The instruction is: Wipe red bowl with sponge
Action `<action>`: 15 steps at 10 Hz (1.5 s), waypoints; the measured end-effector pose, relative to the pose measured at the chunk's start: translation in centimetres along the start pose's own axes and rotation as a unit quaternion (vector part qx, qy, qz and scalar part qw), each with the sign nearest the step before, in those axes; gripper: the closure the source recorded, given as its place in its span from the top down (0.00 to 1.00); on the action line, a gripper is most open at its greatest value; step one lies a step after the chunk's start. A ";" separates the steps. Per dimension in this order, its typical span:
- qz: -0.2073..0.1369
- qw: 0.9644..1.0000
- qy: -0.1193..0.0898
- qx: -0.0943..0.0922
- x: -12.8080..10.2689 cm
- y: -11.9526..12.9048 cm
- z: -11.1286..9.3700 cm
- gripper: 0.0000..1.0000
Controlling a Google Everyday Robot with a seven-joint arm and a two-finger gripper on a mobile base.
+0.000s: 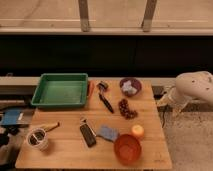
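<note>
Sponge (107,133) flat, long axis diagonal toward red bowl (126,148); tool (166,101) wide, empty, beyond right edge of table (151,107).

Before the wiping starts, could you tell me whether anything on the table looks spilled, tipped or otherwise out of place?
Nothing stands out. The red bowl sits upright near the front edge, the sponge lies flat beside it, and the pincer hangs open and empty, right of the table.

Arm (196,86) folded at right of scene; gripper (167,101) at lower left end, jaws apart, empty.
</note>
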 end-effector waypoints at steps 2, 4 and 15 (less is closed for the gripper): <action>0.000 1.000 0.000 0.000 0.0 0.0 0.0 0.63; 0.000 1.000 0.000 0.000 0.0 0.0 0.0 0.63; -0.218 0.976 -0.007 -0.002 7.7 9.8 -1.2 0.63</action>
